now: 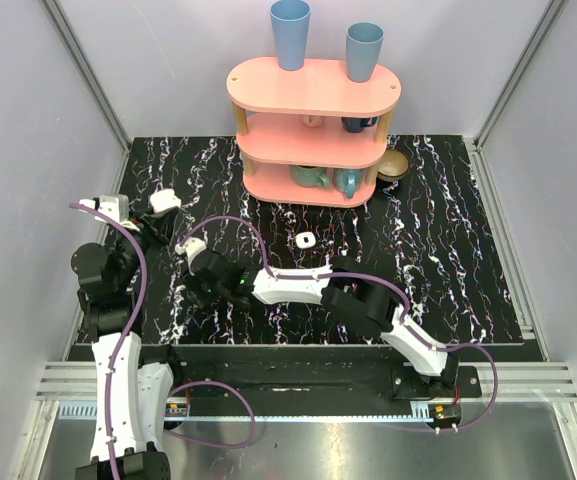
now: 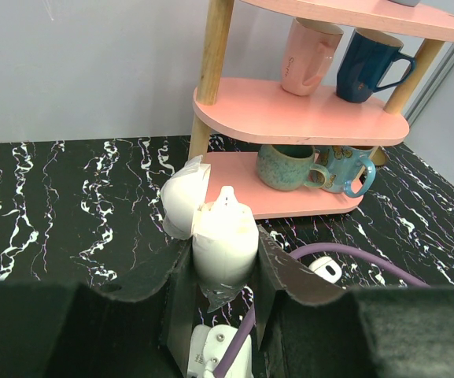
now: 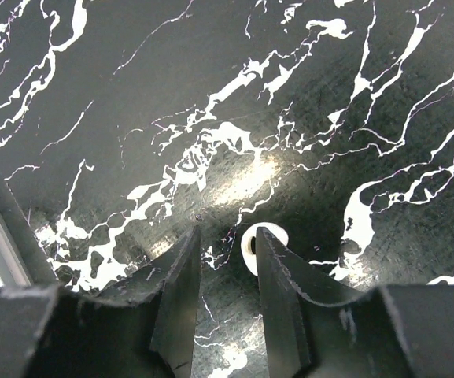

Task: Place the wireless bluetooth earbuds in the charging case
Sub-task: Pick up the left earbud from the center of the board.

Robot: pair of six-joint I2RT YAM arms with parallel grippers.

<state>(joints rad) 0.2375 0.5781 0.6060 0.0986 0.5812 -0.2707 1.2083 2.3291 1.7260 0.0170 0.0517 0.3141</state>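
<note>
The right end effector (image 3: 228,236) hangs low over the desk (image 1: 448,260), centre left in the overhead view. Its jaws are narrow, with a small white earbud (image 3: 248,252) at the tips, against one finger. I cannot tell whether it is pinched or only bracketed.

Just beyond, up and left, the left end effector (image 2: 224,264) is clamped on the charging case (image 2: 223,232), whose lid (image 2: 183,197) is swung open to the left. The case looks light, rigid and glossy, so probably slippery. Gripping the lower shell by its flanks, as here, leaves the hollow free.

The earbuds should be featherlight and hard, apt to skid or flick away; they are best taken across the body.

A second earbud (image 1: 304,241) lies loose mid-desk to the right, with open desk around it and the purple cable (image 2: 345,248) trailing near. Farther back, the pink shelf (image 1: 313,90) of mugs stands well apart from both arms.
</note>
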